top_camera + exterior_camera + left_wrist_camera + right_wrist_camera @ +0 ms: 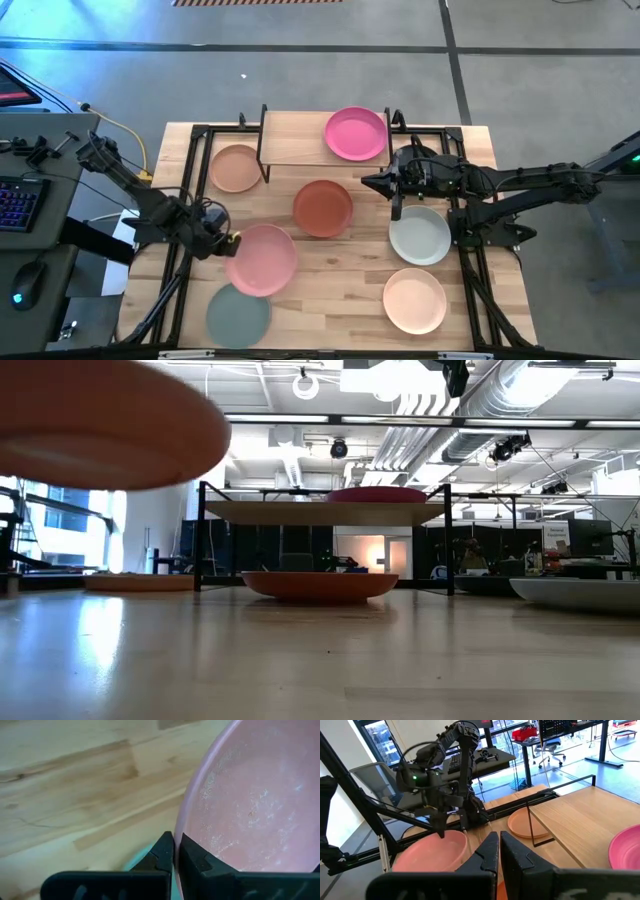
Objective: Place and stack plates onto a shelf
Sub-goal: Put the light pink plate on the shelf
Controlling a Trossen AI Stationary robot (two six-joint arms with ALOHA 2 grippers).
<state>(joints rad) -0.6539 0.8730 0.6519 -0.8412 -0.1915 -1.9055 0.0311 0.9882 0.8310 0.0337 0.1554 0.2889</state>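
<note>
arms: two, black, jointed, slim | hand fingers [165,855]: matte black, angular wedges | cabling: black, along links

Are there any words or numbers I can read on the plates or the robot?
None: no readable word, number or label shows on the plates, such as the light pink plate, on the shelf, or on the arms.
The keyboard has keys, and the room behind has screens; any writing there is too small to read.
</note>
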